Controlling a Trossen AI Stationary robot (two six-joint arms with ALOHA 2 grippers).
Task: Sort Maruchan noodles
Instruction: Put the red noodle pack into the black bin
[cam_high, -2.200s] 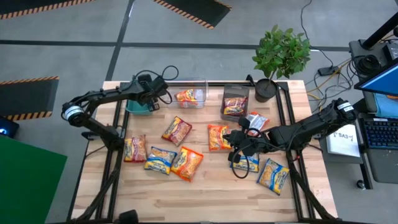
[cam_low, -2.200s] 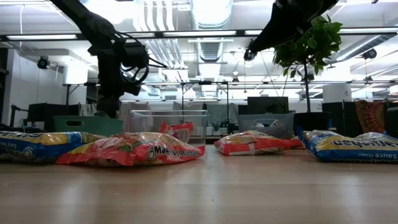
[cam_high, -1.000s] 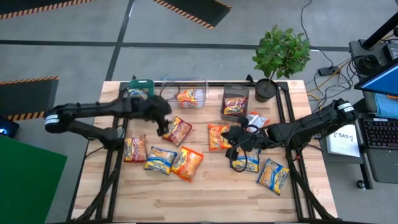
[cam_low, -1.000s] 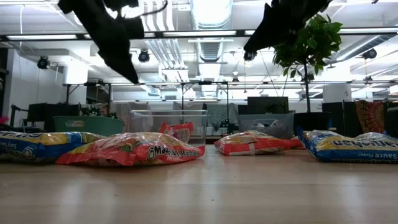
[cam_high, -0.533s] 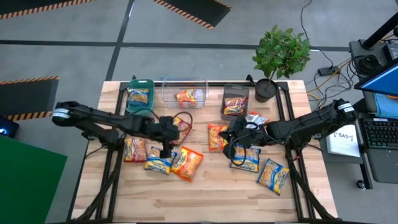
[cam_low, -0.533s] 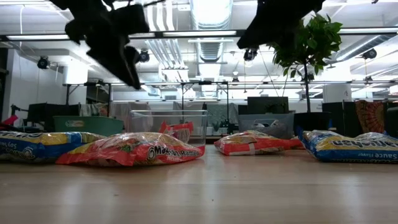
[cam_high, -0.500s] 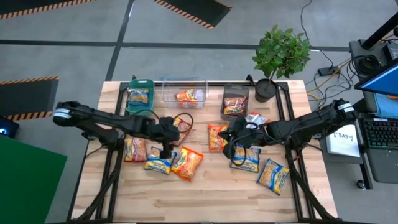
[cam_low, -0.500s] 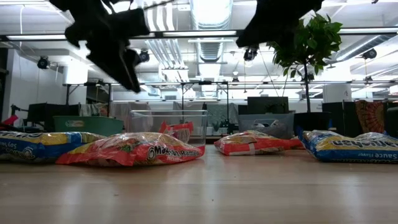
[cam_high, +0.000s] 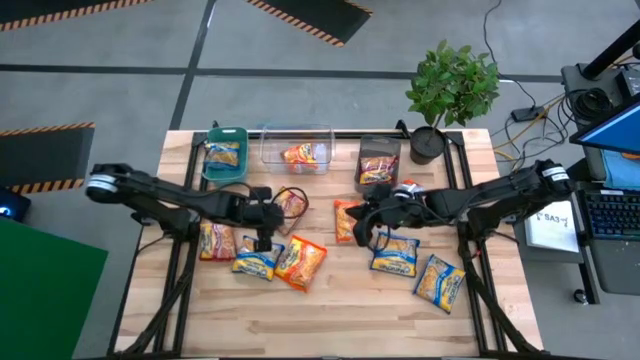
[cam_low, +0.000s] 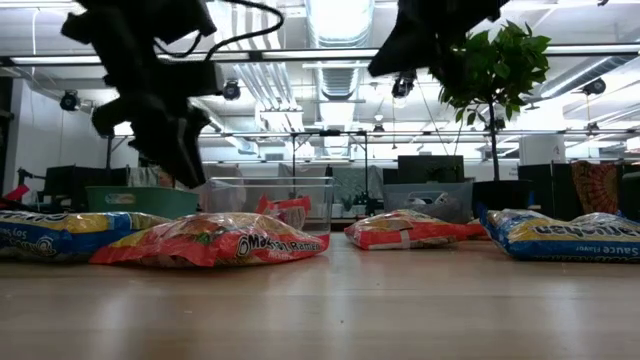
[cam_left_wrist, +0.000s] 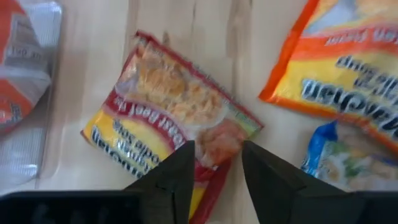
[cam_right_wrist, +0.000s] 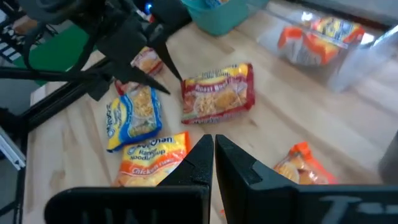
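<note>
Maruchan packets lie flat on the wooden table: a red one (cam_high: 291, 203) (cam_left_wrist: 177, 118), an orange one (cam_high: 350, 220), two blue ones (cam_high: 257, 260) (cam_high: 396, 255), and more around them. My left gripper (cam_high: 265, 228) (cam_left_wrist: 217, 165) is open. It hovers over the red packet's corner, one finger on either side, and stands above the table in the low view (cam_low: 175, 140). My right gripper (cam_high: 366, 222) (cam_right_wrist: 214, 149) is shut and empty, raised beside the orange packet.
Along the far edge stand a teal bin (cam_high: 225, 170), a clear bin (cam_high: 270, 150) and a grey bin (cam_high: 378, 145), each with a packet inside. A potted plant (cam_high: 450, 90) sits at the far right corner. Bare wood stretches along the near edge.
My left gripper has travelled from near the clear bin toward the near edge and come down over the red packet. My right gripper has drifted toward the far-left, off the blue packet and up beside the orange one. No packet has moved.
</note>
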